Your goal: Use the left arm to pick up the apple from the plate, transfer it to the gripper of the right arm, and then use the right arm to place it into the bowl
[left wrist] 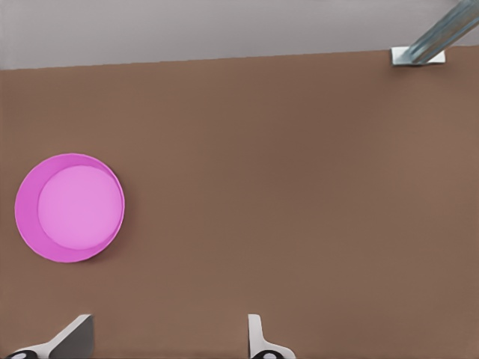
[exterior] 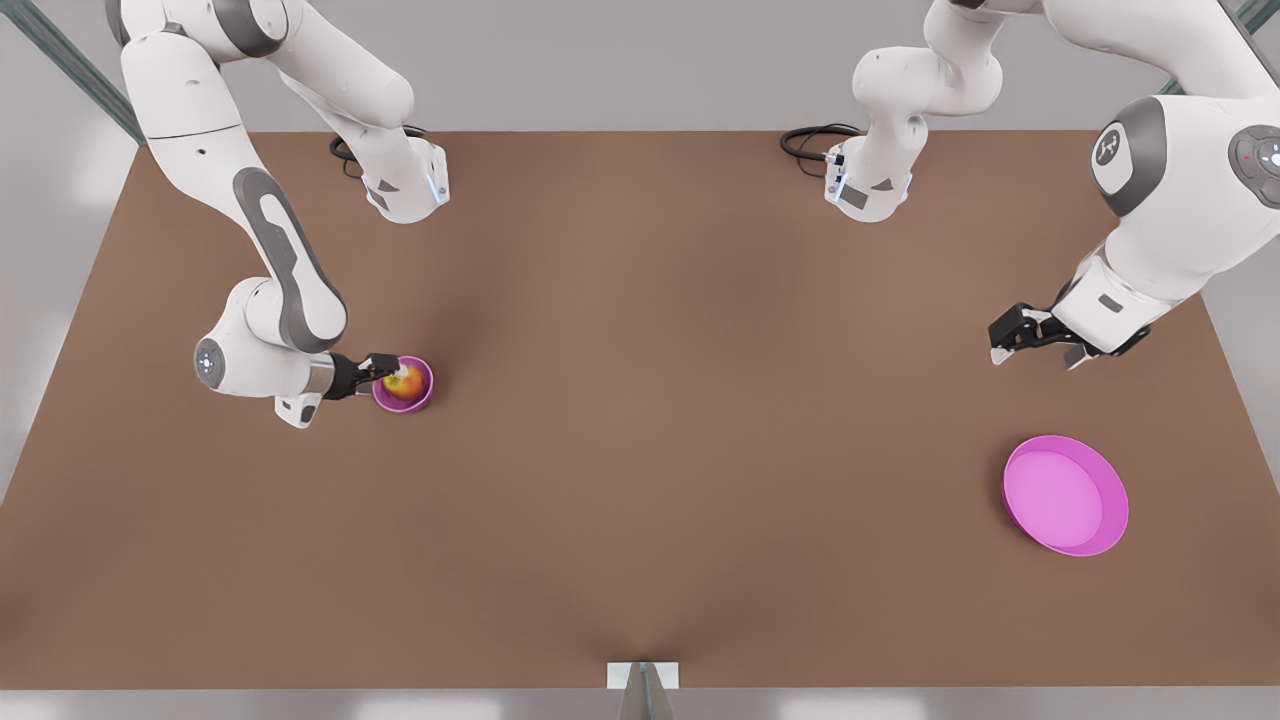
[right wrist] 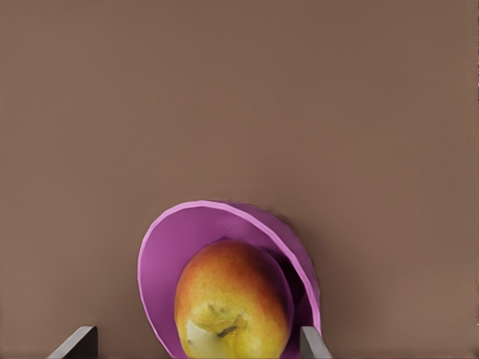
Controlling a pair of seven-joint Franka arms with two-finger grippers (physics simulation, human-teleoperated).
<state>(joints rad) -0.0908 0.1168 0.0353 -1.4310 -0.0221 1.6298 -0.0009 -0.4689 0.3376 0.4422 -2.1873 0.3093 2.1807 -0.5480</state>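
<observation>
The yellow-orange apple [exterior: 404, 382] [right wrist: 232, 299] rests inside the small deep pink-purple bowl [exterior: 425, 395] [right wrist: 187, 232] on the front view's left. My right gripper [exterior: 385, 368] [right wrist: 198, 344] hangs just over it. It is open, with a finger on each side of the apple and a clear gap on one side. Over on the front view's right, the wide magenta plate [exterior: 1065, 495] [left wrist: 71, 208] lies bare. Above and behind the plate, my left gripper [exterior: 1005, 335] [left wrist: 168, 340] waits open with nothing between its fingers.
Both arm bases [exterior: 405, 185] [exterior: 868, 190] stand at the back of the brown table [exterior: 640, 450], each with a black cable beside it. A small metal bracket [exterior: 642, 675] [left wrist: 419, 54] sits at the table's front edge.
</observation>
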